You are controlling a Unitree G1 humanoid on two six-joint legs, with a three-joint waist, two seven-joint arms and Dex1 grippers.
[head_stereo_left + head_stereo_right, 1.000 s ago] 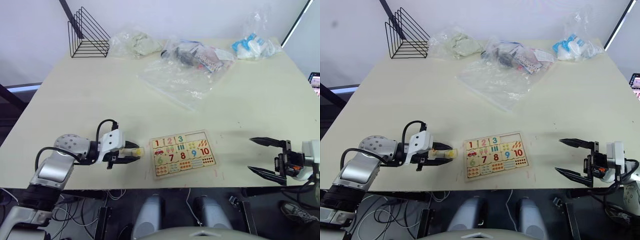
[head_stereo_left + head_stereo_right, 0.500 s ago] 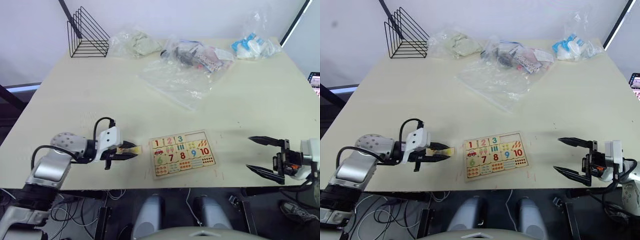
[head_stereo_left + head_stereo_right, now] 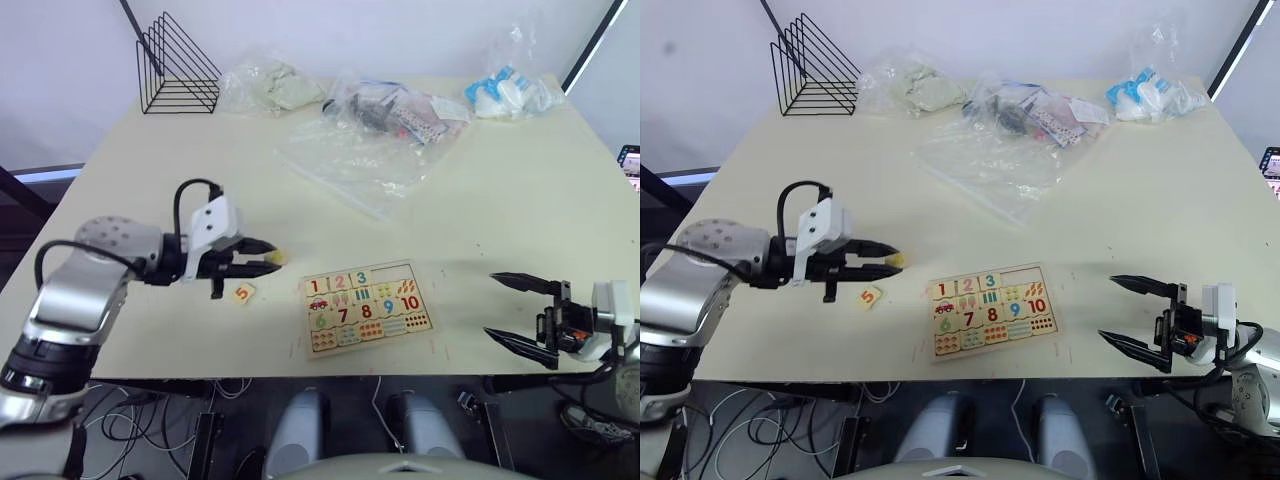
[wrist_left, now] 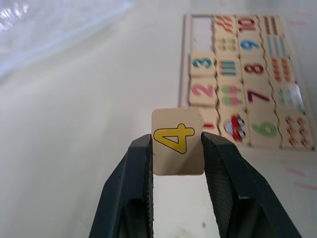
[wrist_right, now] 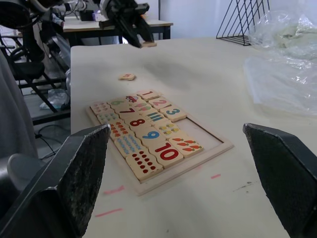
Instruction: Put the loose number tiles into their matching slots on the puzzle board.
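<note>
My left gripper (image 3: pixel 268 262) hovers above the table, left of the puzzle board (image 3: pixel 385 266), shut on a loose number tile with a yellow 4 (image 4: pixel 177 148). A second loose tile, an orange 5 (image 3: pixel 241 293), lies flat on the table just below that gripper. On the board the top row holds 1, 2 and 3, and the two slots (image 3: pixel 394 273) to their right are empty. The rows with 6 to 10 and the picture tiles are filled. Near the table's front right, my right gripper (image 3: pixel 493 305) stands wide open with nothing in it.
A black wire rack (image 3: pixel 178 65) stands at the back left. Clear plastic bags (image 3: pixel 360 160) lie across the back and middle of the table, some with items inside (image 3: pixel 395 108). The board lies close to the table's front edge.
My left gripper has risen from the table and moved back with the 4 tile. The 5 tile now lies uncovered beneath it. The right gripper has barely moved.
</note>
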